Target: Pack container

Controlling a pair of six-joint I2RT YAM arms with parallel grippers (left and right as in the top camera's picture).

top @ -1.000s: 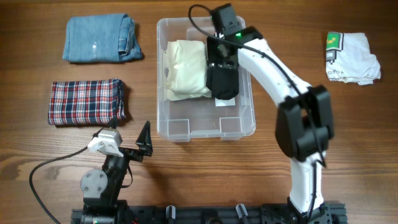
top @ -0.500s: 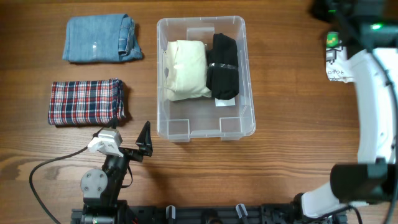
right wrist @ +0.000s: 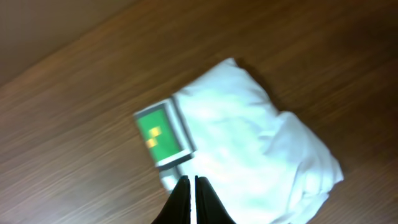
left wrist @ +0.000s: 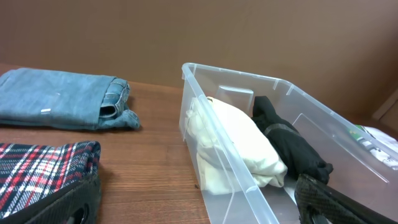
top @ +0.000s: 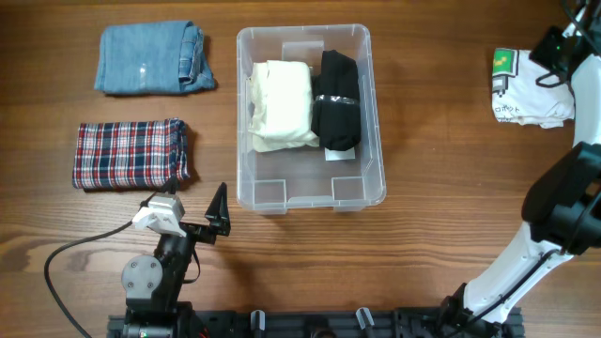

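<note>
The clear container (top: 302,32) stands mid-table. Inside it a cream folded garment (top: 282,103) and a black one (top: 338,99) lie side by side; both also show in the left wrist view, cream (left wrist: 233,146) and black (left wrist: 289,146). My right gripper (right wrist: 191,180) is shut with nothing in it and hovers over a white T-shirt with a green patch (right wrist: 249,143), which lies at the far right (top: 531,86). My left gripper (top: 191,222) rests open near the front edge, just left of the container's near corner.
Folded jeans (top: 155,58) lie at the back left, with a folded red plaid shirt (top: 131,153) in front of them. The right arm (top: 577,103) runs along the right edge of the table. The container's near end (top: 282,192) holds no garment.
My right arm has swung out of the container to the far right, over the white T-shirt, leaving the black garment inside. Its jaws have shut. The left arm has not moved.
</note>
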